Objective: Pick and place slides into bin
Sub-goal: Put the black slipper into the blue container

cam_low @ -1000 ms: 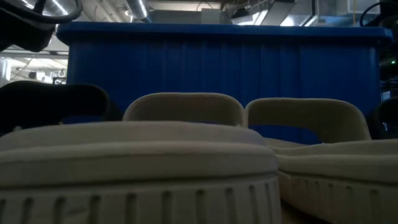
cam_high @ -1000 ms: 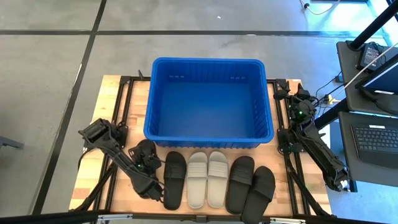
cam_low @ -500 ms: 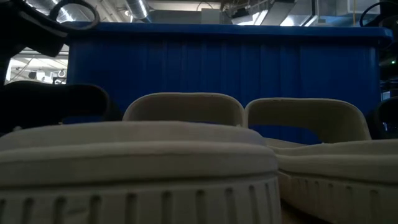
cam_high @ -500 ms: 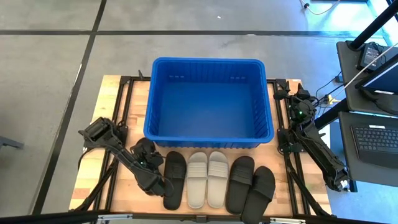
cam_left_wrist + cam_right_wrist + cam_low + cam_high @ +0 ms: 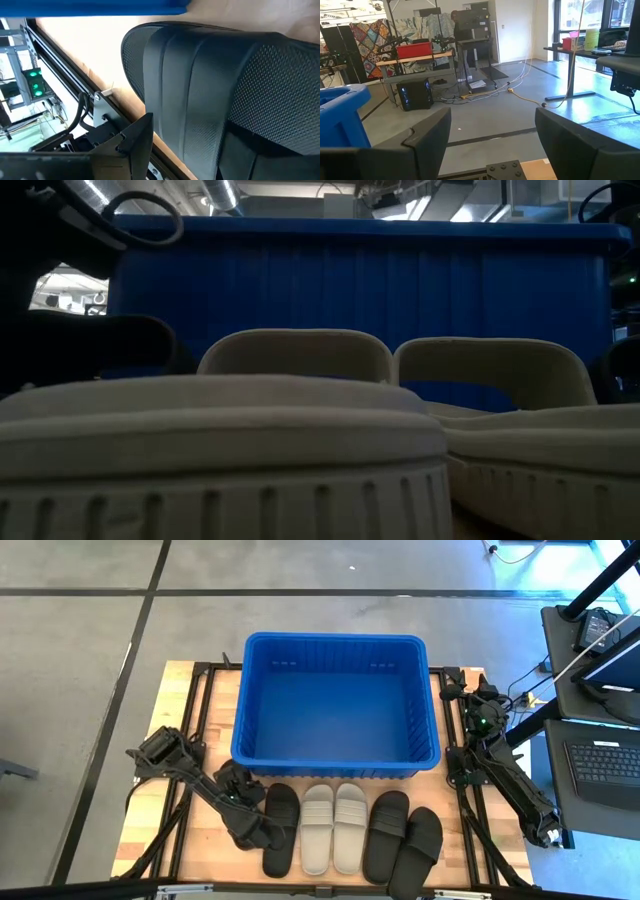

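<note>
Five slides lie in a row on their soles at the table's near edge, in front of the blue bin (image 5: 243,700). One black slide (image 5: 233,783) lies partly under my left arm. To its right come two grey slides (image 5: 318,828) (image 5: 350,828) and two more black slides (image 5: 385,835) (image 5: 420,848). My left gripper (image 5: 255,835) is low at the left side of the leftmost black slide (image 5: 240,85). It is open; one finger (image 5: 137,140) shows beside the slide, and the slide hides the other. My right gripper (image 5: 492,125) is open and empty, parked at the table's right edge. My left gripper has one finger (image 5: 145,127) close beside the long side (image 5: 175,150) of the leftmost black slide, level with its strap. I cannot tell whether it touches. The slide lies flat on the table.
The bin's inside shows nothing in it. Its wall (image 5: 360,280) stands just behind the two grey slides (image 5: 290,360) (image 5: 500,370). Black frame rails (image 5: 205,730) run along the table's sides. A desk with a laptop (image 5: 605,760) stands beyond the right edge.
My left gripper has barely moved; it is still at the left side of the leftmost black slide. No slide has moved.
</note>
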Controlling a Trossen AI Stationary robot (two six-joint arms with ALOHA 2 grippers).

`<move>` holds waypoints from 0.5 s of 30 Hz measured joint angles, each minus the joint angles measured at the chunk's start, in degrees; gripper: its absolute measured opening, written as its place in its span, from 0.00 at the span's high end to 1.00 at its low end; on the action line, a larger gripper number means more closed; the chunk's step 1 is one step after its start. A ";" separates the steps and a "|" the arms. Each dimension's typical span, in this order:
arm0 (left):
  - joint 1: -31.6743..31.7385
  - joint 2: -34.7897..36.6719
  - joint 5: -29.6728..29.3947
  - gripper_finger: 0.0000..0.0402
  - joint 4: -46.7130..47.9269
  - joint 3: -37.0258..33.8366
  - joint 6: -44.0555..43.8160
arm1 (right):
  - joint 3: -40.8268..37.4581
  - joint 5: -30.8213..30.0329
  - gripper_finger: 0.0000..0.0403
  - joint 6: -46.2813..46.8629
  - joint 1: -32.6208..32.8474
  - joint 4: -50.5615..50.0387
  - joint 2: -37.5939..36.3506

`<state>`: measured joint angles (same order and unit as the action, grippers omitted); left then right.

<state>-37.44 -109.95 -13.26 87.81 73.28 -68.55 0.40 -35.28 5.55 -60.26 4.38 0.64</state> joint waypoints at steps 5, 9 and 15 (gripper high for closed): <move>1.25 0.02 -0.17 0.55 -0.01 0.00 0.10 | 0.00 -0.01 0.28 2.17 -0.01 0.02 -0.01; 2.29 0.02 -0.19 0.55 -0.52 0.00 0.10 | 0.00 0.01 0.28 5.42 -0.01 0.02 -0.01; 3.21 0.02 -3.25 0.55 -2.23 0.00 0.17 | 0.00 -0.01 0.28 6.22 -0.01 0.02 -0.01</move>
<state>-34.24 -109.93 -16.51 85.58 73.28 -68.37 0.40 -35.29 11.77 -60.27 4.40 0.62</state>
